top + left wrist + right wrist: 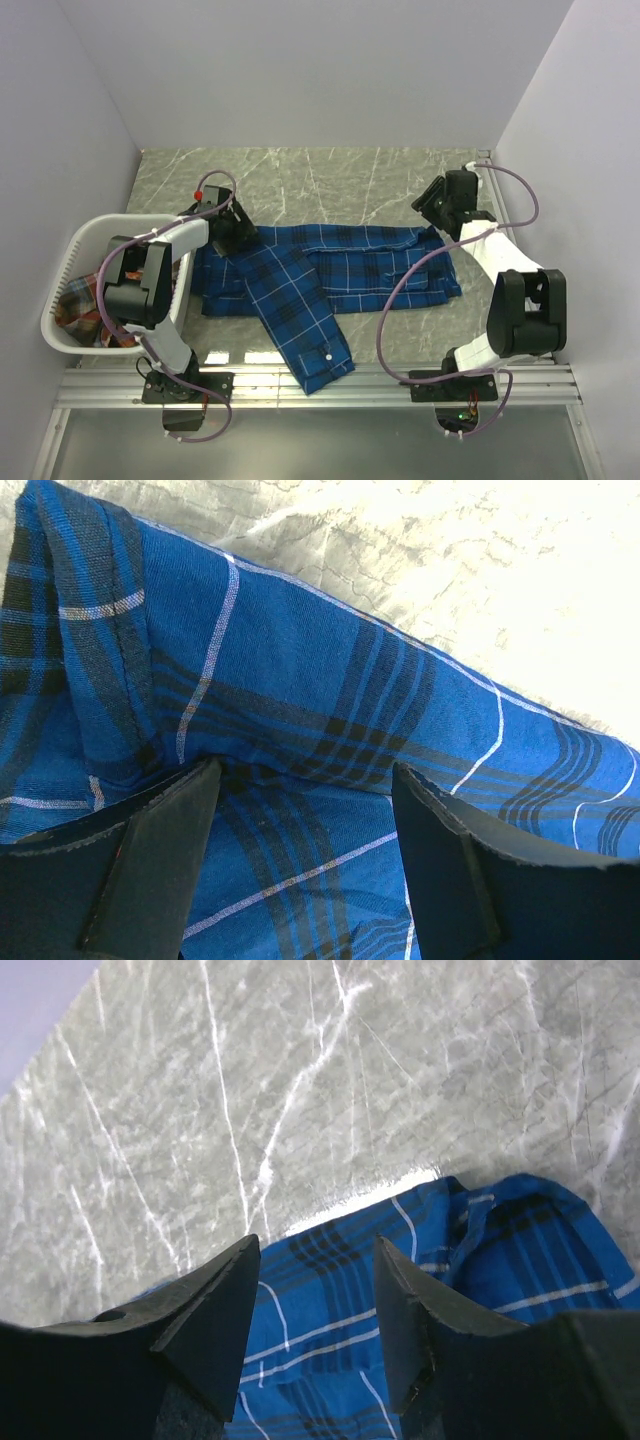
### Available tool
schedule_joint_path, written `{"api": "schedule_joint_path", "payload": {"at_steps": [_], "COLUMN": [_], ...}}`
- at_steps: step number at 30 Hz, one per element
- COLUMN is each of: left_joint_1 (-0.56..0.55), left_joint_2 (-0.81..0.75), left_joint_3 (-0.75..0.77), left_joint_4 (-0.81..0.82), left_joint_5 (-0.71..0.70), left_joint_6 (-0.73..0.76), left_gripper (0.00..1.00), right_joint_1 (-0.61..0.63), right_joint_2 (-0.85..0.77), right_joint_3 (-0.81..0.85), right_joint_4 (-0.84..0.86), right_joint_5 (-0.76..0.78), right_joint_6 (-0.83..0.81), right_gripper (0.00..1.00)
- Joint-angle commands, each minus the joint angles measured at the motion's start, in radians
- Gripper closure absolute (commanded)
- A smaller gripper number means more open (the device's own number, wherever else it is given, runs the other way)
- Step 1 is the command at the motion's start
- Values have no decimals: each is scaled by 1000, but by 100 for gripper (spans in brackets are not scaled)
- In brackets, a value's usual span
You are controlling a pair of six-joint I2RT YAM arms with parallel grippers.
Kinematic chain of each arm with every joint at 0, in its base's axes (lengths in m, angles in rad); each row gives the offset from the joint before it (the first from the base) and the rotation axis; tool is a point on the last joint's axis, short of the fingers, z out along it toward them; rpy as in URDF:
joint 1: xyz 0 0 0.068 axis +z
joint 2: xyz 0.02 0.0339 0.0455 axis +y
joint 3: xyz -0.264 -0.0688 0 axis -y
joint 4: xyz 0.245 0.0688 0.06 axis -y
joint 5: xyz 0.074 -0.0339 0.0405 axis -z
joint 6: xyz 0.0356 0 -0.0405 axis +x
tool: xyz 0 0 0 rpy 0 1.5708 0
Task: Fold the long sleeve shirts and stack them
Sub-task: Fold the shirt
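Top external view: white laundry basket (70, 262) at the left edge of the bench (330, 180) holds a crumpled red-orange plaid shirt (78, 306). Blue plaid shirt (345, 270) lies spread mid-bench, one sleeve angled toward the near edge. Left hand (236, 232), fingers apart, sits over the blue shirt's left end. Right hand (436, 215), open and empty, is over its right end.
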Motion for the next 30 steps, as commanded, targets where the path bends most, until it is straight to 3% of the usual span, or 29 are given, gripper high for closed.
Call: {"api": "schedule_joint_path", "payload": {"at_steps": [1,5,6,9,11,16,22,26,30], "left_joint_1": [-2,-2,-2,-2,-2,1,2,1,-5], "left_joint_2": [-9,-10,-6,3,8,8,2,0,-64], "left_joint_3": [-14,-23,-23,-23,-25,-26,-29,-29,-3], "left_joint_4": [-67,-61,-59,-59,-53,-64,-64,-68,-84], "left_joint_5": [-34,-35,-35,-32,-23,-38,-37,-37,-37], "left_joint_6": [21,18,18,15,11,12,6,9,41], "left_gripper": [23,23,23,23,23,23,23,23,22], "right_joint_1": [40,71,74,94,107,45,-97,-168,-144], "right_joint_2": [-3,-60,-60,16,73,150,107,78,-5], "right_joint_3": [45,-4,-16,-53,-122,-182,-214,-220,-180], "right_joint_4": [-47,54,88,186,283,268,167,82,45], "right_joint_5": [80,33,-110,-320,-357,-296,-195,-92,-44], "right_joint_6": [-21,-19,-4,108,198,252,240,200,74], "right_gripper": [44,44,44,44,44,44,44,44,44]}}
